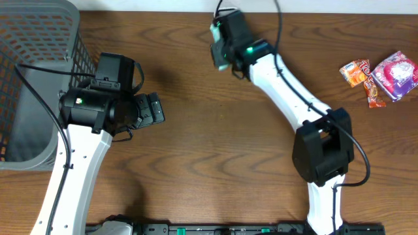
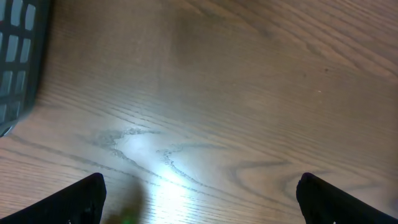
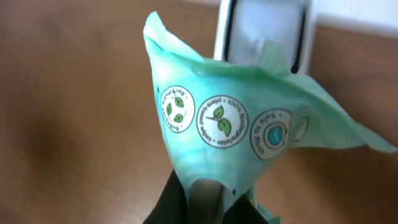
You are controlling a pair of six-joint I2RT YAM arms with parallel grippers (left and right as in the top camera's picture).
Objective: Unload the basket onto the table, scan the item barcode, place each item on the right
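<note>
A thin teal packet (image 3: 230,124) printed with round leaf logos hangs pinched at its lower end in my right gripper (image 3: 208,202), whose dark fingers are shut on it. Right behind the packet's top stands a white device with a grey window (image 3: 264,28). No barcode shows on the side facing the camera. From overhead, my right gripper (image 1: 221,49) is at the table's far middle with the teal packet (image 1: 222,60) at its tip. My left gripper (image 1: 155,108) hovers open over bare wood, its fingertips (image 2: 87,193) wide apart with nothing between them.
A grey mesh basket (image 1: 36,39) fills the far left corner; its wall (image 2: 15,56) shows in the left wrist view. An orange snack packet (image 1: 356,72) and a pink-and-white packet (image 1: 396,74) lie at the far right.
</note>
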